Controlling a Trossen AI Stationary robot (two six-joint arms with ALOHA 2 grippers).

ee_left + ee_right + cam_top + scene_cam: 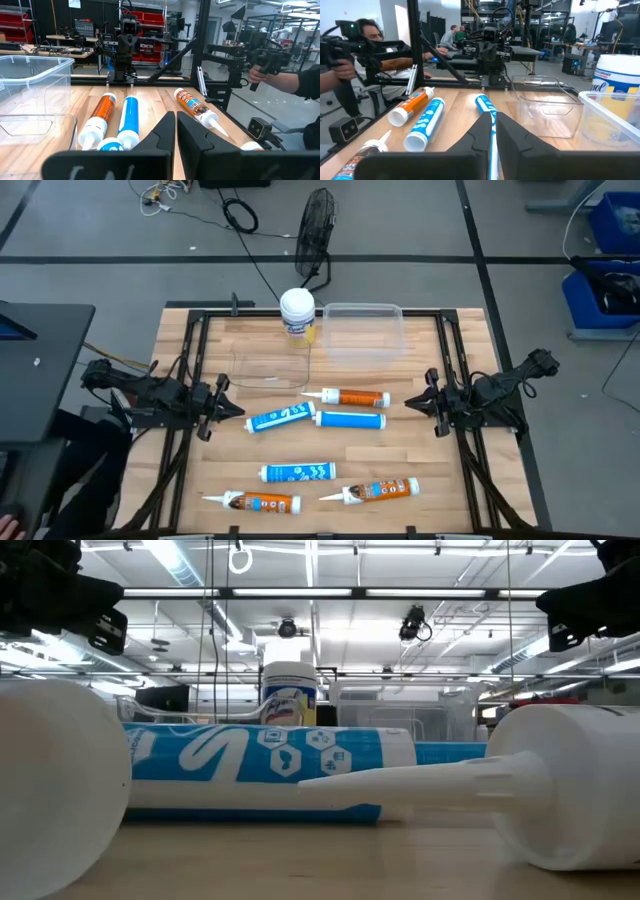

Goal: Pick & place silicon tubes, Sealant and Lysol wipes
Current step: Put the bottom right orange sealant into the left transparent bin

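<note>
The Lysol wipes (298, 310), a round canister with a white lid, stand upright at the table's far edge; they also show in the right wrist view (619, 75). Several tubes lie flat on the wood. An orange tube (348, 397) and two blue tubes (281, 418) (350, 420) lie mid-table. A third blue tube (298, 472) and two orange tubes (255, 501) (372, 492) lie nearer the front. My left gripper (238, 410) is shut at the left of the middle tubes. My right gripper (410, 406) is shut at their right. Neither touches anything.
A clear plastic bin (362, 328) sits at the far edge beside the canister, and another clear bin (268, 365) sits in front of it. A black frame (445, 350) borders the table. A person's hand (260, 74) holds a device beyond the table's near side.
</note>
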